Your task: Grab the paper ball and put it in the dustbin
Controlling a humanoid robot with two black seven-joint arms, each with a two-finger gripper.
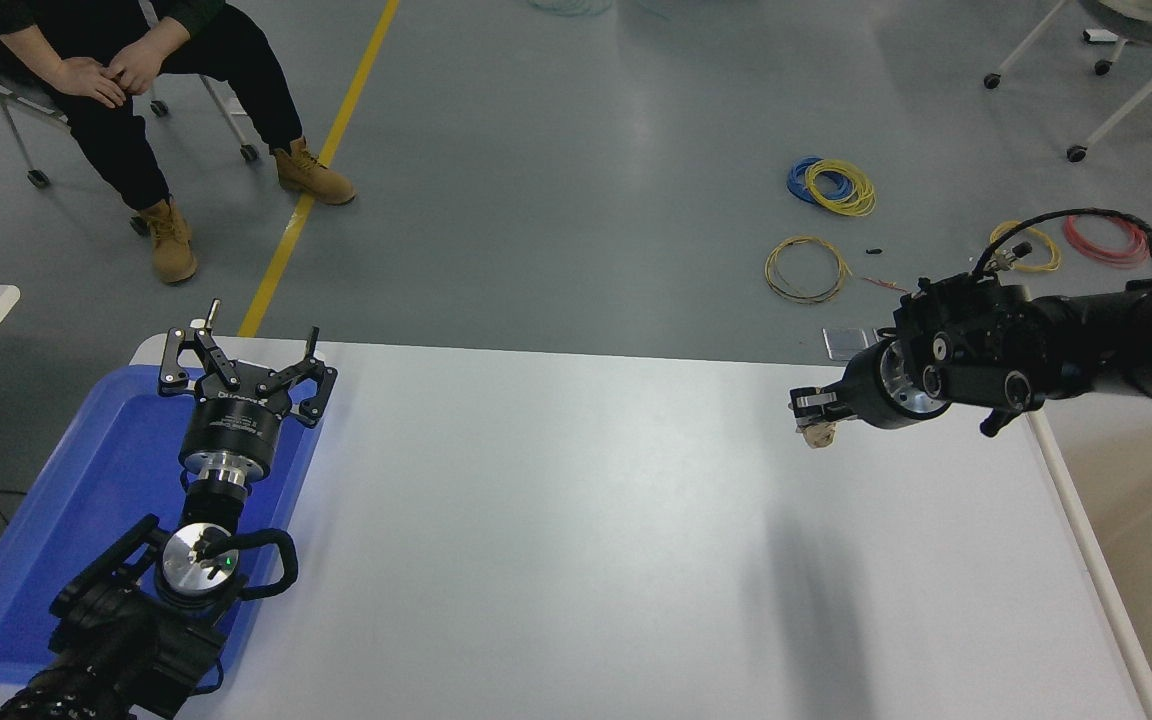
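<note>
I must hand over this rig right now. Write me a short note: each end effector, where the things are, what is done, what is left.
Right end effector: shut on the paper ball, held in the air above the white table, near its far right side.
Left end effector: open, parked over the blue tray.
Dustbin: at the table's right edge, nothing seen inside.
Done: ball picked up.
Left: carry it right, over the dustbin, and release.
</note>
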